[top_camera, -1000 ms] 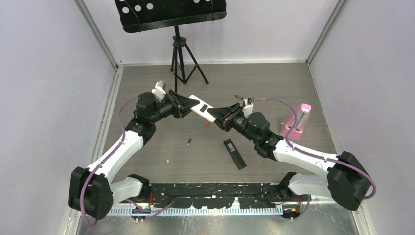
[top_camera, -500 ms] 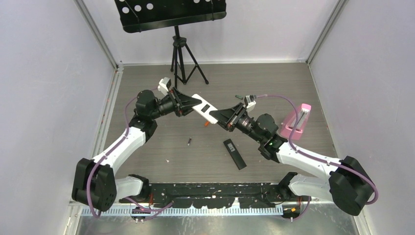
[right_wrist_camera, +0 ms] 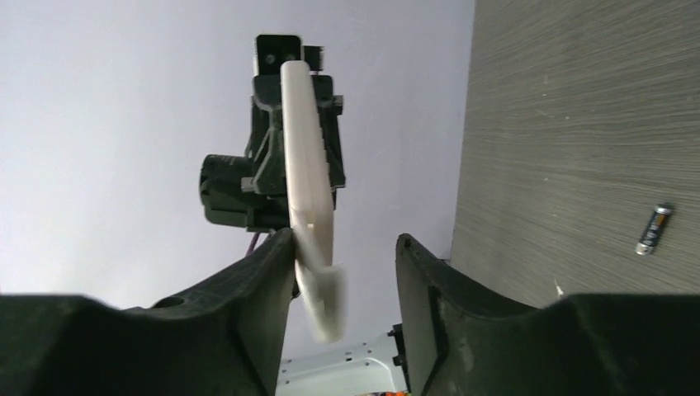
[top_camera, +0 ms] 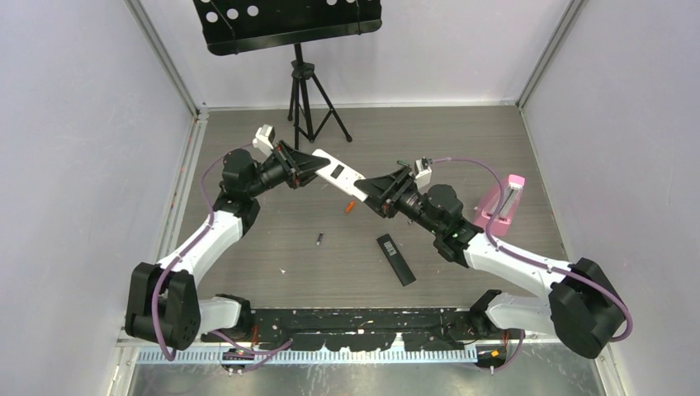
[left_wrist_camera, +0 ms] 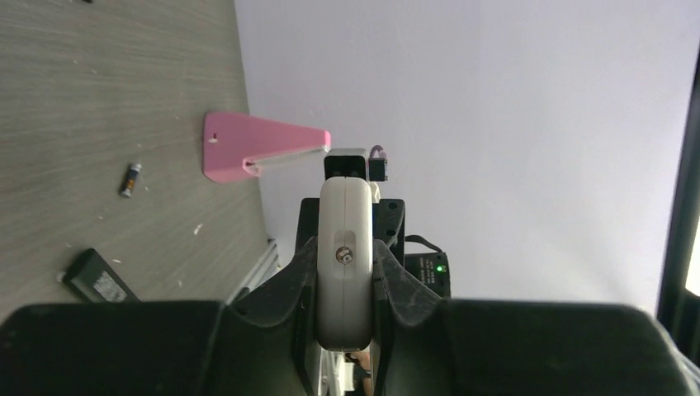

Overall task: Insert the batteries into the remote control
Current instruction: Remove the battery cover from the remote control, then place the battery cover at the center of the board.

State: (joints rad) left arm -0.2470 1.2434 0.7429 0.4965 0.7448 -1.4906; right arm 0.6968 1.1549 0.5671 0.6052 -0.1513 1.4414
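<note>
My left gripper (top_camera: 317, 164) is shut on one end of the white remote control (top_camera: 339, 172) and holds it in the air, edge-on in the left wrist view (left_wrist_camera: 344, 256). My right gripper (top_camera: 368, 189) is open around its other end. In the right wrist view the remote control (right_wrist_camera: 307, 177) leans on the left finger (right_wrist_camera: 268, 272), with a gap to the right finger; its near tip is blurred. An orange battery (top_camera: 350, 207) lies under the remote. A dark battery (top_camera: 319, 239) lies nearer the bases, also visible as a battery (right_wrist_camera: 654, 228) on the floor.
A black remote (top_camera: 396, 259) lies on the table in front of the right arm. A pink holder (top_camera: 502, 204) stands at the right. A black music stand (top_camera: 289, 23) on a tripod (top_camera: 310, 107) stands at the back.
The right gripper has opened and let go of the remote control's end. The left arm has carried the remote up and back, toward the left.
</note>
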